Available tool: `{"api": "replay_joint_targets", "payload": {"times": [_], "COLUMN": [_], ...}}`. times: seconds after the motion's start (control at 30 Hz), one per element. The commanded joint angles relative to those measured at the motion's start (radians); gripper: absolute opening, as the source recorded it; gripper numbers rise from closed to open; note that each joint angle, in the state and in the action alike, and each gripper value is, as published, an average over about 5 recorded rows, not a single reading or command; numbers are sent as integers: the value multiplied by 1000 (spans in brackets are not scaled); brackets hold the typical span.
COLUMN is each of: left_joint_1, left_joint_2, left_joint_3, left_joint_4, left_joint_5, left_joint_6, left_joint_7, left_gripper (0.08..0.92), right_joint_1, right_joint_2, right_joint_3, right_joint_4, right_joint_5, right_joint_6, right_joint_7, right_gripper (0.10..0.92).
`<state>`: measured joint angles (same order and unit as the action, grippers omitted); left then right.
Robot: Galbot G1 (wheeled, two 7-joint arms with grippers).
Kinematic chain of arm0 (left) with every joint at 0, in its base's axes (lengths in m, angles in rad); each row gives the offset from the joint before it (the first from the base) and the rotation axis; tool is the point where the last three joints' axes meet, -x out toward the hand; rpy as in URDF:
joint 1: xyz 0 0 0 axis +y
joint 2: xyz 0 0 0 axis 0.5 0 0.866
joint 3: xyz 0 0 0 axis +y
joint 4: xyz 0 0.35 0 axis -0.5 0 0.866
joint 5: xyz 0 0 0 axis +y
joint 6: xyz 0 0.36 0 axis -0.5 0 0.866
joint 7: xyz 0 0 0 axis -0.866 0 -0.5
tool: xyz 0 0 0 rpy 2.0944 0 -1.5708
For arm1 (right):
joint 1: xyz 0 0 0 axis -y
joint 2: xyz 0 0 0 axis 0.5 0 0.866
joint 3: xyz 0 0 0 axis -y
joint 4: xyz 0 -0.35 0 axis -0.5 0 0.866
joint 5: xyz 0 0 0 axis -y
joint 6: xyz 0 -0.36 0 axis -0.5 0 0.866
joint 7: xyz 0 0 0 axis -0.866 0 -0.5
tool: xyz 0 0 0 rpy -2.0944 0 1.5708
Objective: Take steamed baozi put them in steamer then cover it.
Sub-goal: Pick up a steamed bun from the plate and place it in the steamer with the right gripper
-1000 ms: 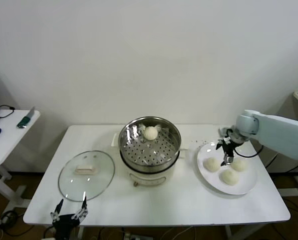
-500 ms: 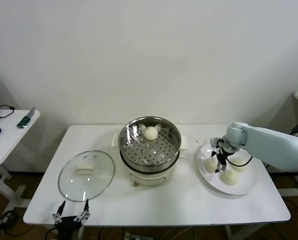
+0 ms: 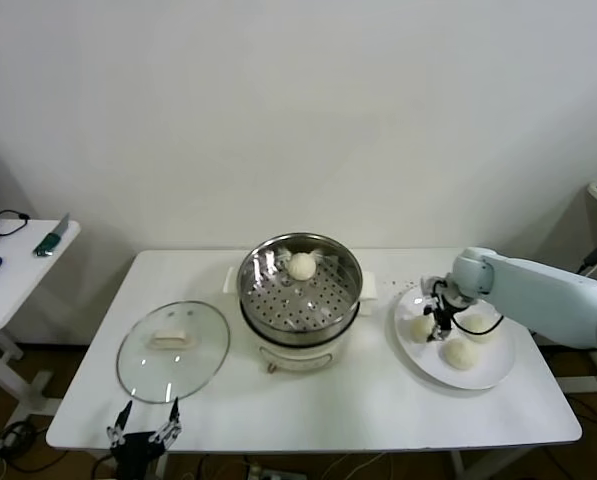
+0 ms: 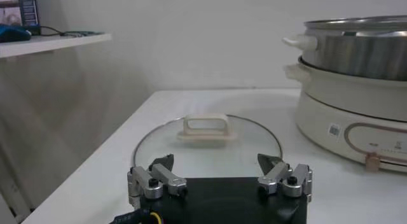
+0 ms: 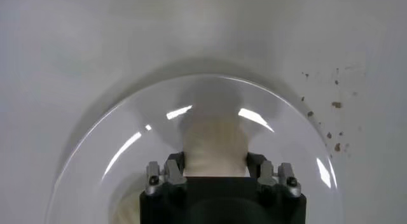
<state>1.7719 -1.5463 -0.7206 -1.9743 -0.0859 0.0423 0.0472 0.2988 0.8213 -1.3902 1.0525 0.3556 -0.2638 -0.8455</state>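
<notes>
Right of frame, on plate (image 3: 483,375): my right gripper (image 3: 438,327) straddled a baozi (image 5: 213,144), fingers closed on it.
Lower left: my left gripper (image 3: 142,433) idle, open.

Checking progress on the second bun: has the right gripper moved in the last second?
Yes. The right gripper has dropped and shifted toward the steamer, now straddling a bun on the plate.
</notes>
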Motion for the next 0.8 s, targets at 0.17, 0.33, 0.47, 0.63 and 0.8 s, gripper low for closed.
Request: {"api": "replay_joint_targets", "payload": {"times": [0.17, 0.33, 0.47, 0.63, 0.8], "left_joint_1": [2, -3, -4, -5, 2], "left_joint_2": [-1, 1, 5, 7, 7], "left_joint_3": [10, 14, 15, 15, 17], "left_joint_4": [0, 1, 0, -12, -28], "left_joint_5": [11, 12, 12, 10, 8], "left_joint_6": [-3, -4, -5, -4, -4], "left_joint_7": [0, 0, -1, -1, -1], "left_gripper": [823, 823, 823, 823, 823], "right_joint_1": [288, 555, 716, 809, 764], "right_joint_2": [-10, 5, 34, 107, 212], "right_joint_3": [-138, -275, -318, -302, -251], "right_joint_4": [62, 140, 241, 357, 408], "right_joint_5": [113, 231, 333, 453, 516], "right_joint_6": [35, 51, 36, -10, -65], "right_joint_7": [-63, -113, -127, -93, -19], "right_gripper": [636, 636, 636, 636, 636]}}
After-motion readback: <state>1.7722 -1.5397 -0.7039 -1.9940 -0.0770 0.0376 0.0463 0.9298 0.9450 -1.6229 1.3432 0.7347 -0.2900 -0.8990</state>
